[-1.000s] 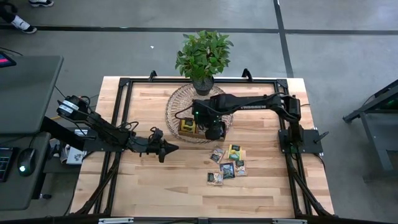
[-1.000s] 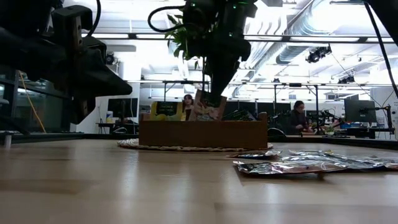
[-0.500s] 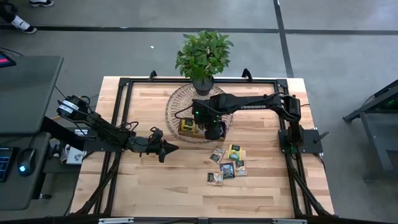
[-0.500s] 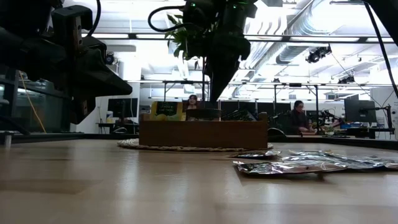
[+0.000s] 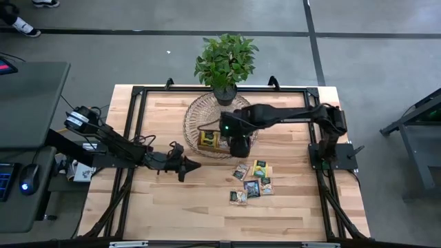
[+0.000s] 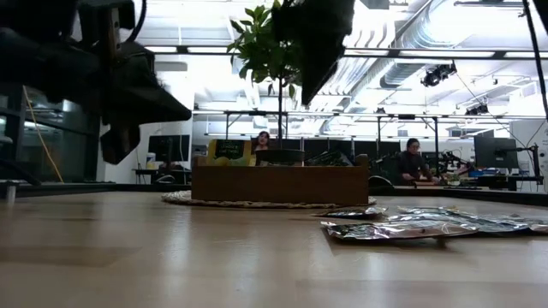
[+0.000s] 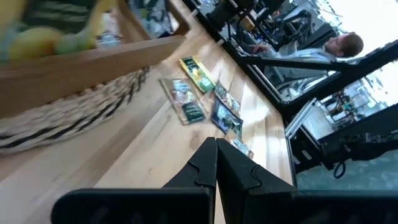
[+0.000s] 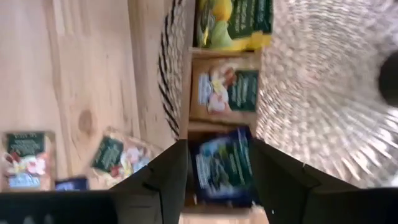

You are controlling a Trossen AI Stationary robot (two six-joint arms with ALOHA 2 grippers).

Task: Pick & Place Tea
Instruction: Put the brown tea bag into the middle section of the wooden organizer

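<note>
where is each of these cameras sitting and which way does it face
High view: overhead, looking straight down on table, both arms, left gripper.
Low view: at tabletop height, looking level past wooden tray into the room; both arms hang as dark shapes above.
Left wrist view: looks past shut fingers at loose tea sachets.
Right wrist view: looks down between open fingers into the tray.
All four show the tray; the high view also shows the sachets.

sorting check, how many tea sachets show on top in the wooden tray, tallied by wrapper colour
yellow-green square tea sachet: 1
green floral square tea sachet: 1
dark blue square tea sachet: 1
total: 3, one showing per compartment of the brown wooden tray
</note>
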